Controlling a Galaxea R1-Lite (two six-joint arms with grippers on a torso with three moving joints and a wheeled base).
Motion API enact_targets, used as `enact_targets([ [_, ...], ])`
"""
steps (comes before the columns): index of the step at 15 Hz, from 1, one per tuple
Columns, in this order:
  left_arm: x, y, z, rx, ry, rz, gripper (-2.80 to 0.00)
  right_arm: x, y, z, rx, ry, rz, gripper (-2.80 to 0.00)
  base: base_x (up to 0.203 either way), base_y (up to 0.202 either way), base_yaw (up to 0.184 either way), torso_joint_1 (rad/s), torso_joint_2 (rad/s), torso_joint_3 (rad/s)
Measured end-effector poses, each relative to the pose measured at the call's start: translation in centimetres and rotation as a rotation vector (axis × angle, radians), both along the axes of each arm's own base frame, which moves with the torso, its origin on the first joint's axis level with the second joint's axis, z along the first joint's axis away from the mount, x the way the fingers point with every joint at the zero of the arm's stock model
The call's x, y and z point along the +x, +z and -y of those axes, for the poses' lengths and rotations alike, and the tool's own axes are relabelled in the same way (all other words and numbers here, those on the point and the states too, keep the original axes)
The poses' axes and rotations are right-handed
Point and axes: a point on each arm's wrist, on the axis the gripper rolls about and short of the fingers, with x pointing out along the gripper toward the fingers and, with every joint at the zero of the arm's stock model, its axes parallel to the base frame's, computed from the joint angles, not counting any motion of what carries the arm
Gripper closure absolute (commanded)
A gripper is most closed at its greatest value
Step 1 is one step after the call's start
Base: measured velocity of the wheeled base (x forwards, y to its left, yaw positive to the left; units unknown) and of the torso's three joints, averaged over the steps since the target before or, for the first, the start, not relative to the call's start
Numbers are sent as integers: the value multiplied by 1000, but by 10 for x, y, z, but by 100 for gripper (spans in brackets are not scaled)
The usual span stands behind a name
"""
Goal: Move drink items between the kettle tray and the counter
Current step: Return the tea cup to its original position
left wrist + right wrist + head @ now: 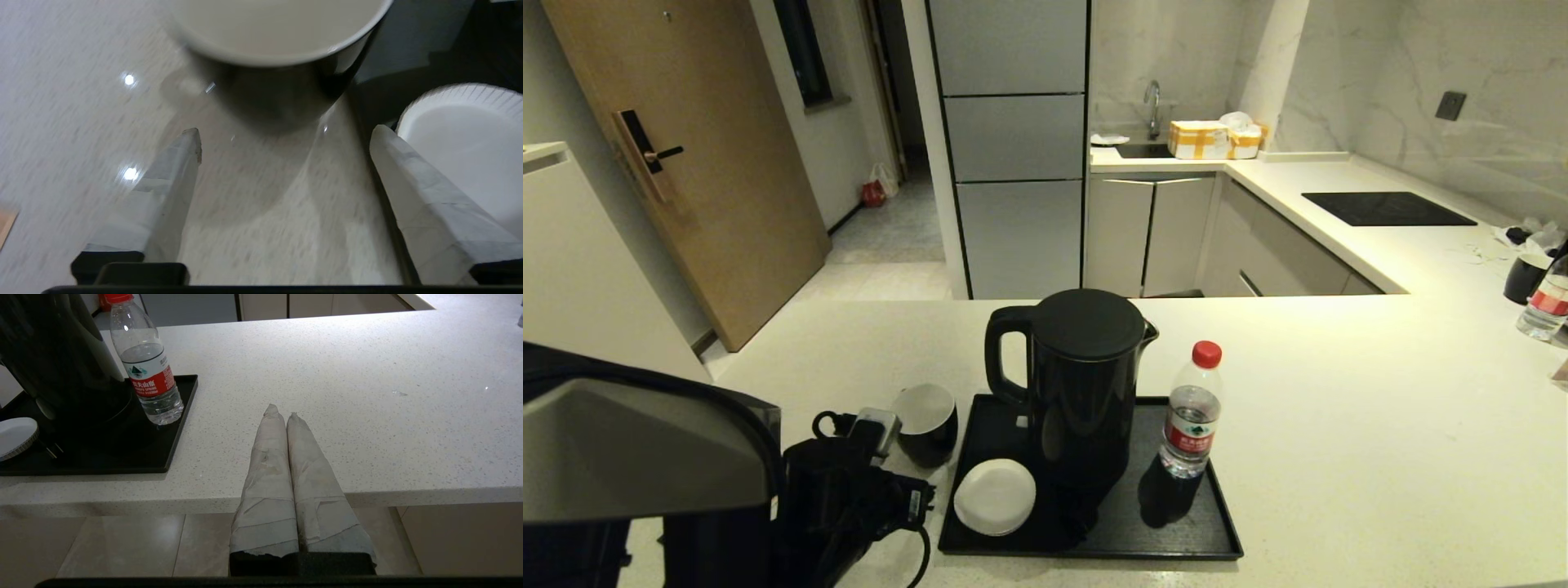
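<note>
Cup [929, 421]: on the surface [1339, 425], just left of the tray [1217, 523], clear of its rim.
Left end effector [282, 134]: released, spread just near of the cup, apparently lined up to grasp it.
Kettle [1082, 384], bottle [1192, 412]: upright on the tray.
Right end effector [280, 412]: clenched, empty, parked at the near edge.

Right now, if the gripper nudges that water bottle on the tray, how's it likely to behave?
The bottle is tall and narrow-based, so a high push would probably tip it. It looks mostly full, so fairly heavy for its size. The clear plastic may flex and feel slippery. It stands on the tray near the rim.
</note>
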Motion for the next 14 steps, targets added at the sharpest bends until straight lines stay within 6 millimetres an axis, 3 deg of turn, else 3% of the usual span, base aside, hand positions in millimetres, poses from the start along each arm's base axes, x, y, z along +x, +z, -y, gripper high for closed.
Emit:
enact_targets([
  [14, 35, -11, 12, 15, 77, 77, -280, 0, 0, 0, 0, 0, 0, 0, 0, 0, 0, 0, 0, 0],
])
